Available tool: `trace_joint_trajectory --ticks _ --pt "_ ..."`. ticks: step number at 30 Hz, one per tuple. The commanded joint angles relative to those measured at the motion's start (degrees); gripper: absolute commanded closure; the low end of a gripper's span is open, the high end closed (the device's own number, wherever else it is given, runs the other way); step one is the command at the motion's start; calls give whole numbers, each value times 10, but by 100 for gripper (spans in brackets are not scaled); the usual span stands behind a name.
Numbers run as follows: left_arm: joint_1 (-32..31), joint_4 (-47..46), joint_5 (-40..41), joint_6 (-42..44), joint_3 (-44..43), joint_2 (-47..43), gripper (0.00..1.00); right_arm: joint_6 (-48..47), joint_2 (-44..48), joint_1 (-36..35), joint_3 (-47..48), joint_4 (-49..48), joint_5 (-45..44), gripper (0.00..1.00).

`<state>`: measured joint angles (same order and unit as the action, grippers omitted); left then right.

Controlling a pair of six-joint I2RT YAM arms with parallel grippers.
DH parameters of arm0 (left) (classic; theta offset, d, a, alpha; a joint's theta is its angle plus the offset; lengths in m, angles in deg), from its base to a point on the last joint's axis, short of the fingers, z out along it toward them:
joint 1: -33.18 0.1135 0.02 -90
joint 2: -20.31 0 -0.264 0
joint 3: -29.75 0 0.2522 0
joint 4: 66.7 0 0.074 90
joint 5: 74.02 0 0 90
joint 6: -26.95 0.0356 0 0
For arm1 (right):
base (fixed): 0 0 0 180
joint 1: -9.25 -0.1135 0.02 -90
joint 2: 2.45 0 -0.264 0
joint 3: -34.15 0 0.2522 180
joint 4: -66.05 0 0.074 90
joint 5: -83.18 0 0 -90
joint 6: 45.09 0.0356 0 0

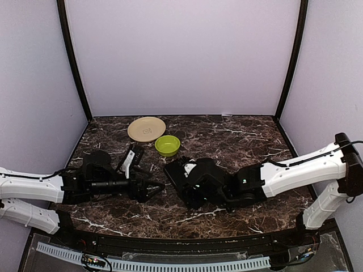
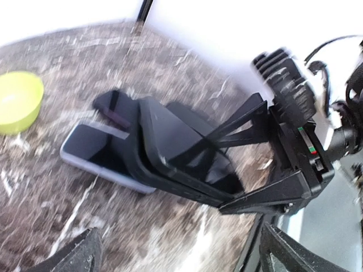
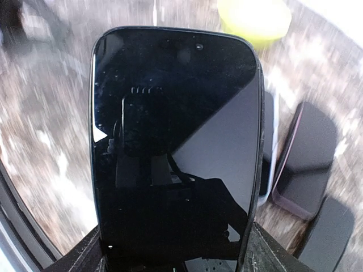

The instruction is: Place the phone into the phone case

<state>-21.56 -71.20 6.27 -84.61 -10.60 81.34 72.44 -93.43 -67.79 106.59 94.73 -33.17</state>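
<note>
phone point(image 3: 176, 141) black | phone case point(image 2: 85, 166) perhaps lavender-grey | bowl point(image 1: 167, 145) lime-green | table point(image 1: 244, 136) brown, white-veined

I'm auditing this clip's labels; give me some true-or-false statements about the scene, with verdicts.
1. The right tool grips a bare black phone. True.
2. The beige plate sits on the table beside the green bowl. True.
3. The left tool is clamped on the green bowl. False: it is open and empty.
4. The gripped phone is already inside the phone case. False: the tool holds it bare, and the phone case lies on the table.
</note>
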Motion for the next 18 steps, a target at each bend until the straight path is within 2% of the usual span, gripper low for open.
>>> trace_joint_trajectory --ticks 1,4,8,12,16,18 --pt "2 -149 2 -57 -3 10 2 -64 46 -18 -3 -163 -102 74" --pt "2 -139 25 -70 -40 35 14 -102 61 -26 -5 -220 -126 75" --pt "0 -166 -1 -66 -60 54 24 -129 58 -32 10 -228 -130 75" --pt "0 -220 -48 -59 -48 57 28 -144 58 -37 12 -228 -138 75" --pt "-1 -240 -32 -59 -47 60 34 -160 59 -45 14 -238 -136 75" --pt "-1 -234 -27 -56 -58 68 45 -170 58 -48 18 -246 -137 76"
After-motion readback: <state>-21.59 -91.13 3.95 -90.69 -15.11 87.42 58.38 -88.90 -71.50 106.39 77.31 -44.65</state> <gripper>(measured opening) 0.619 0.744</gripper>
